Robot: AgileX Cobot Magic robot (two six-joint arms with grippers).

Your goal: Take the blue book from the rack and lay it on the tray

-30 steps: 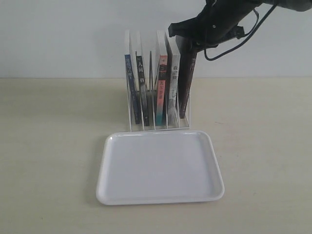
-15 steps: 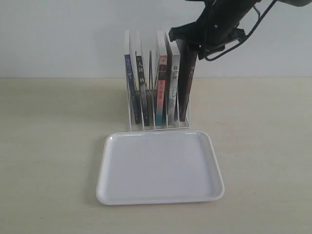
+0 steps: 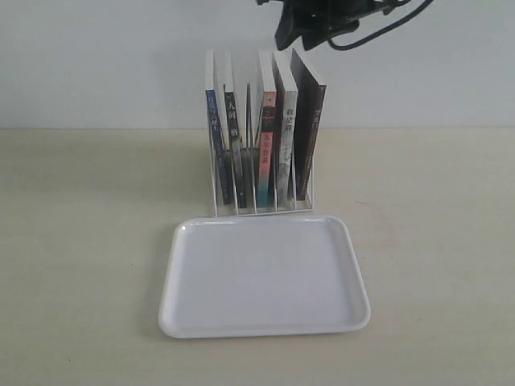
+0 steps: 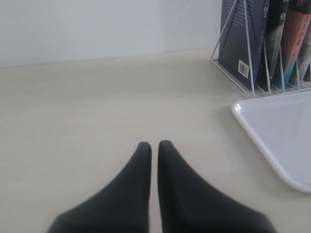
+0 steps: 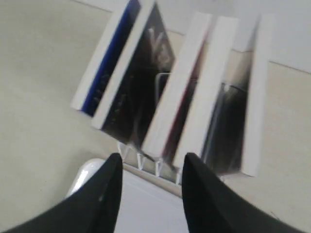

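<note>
Blue book: you find it upright in the leftmost slot of the rack, its narrow dark blue spine facing the tray. It is not yet lifted out.
Rack: the white wire rack stands at the far side of the table, in the middle. It holds five books side by side.
Other books: to the right of the blue one stand a dark-spined book, a red-and-teal-spined book, a white-spined book and a black book. The black one leans at the right end.
Tray: the white glossy tray lies flat just on the near side of the rack, its far rim close to the rack's foot.
Right gripper: yours hangs above the right half of the rack, clear of the book tops and partly cut off by the top of the exterior view. Its jaws stand apart with nothing between them. Its own camera looks down past them at the white page edges.
Left gripper: yours sits low over bare table, out of the exterior view. Its jaws are together, gripping nothing. Its camera takes in a corner of the tray and the blue book's barcoded back cover behind the rack wires.
</note>
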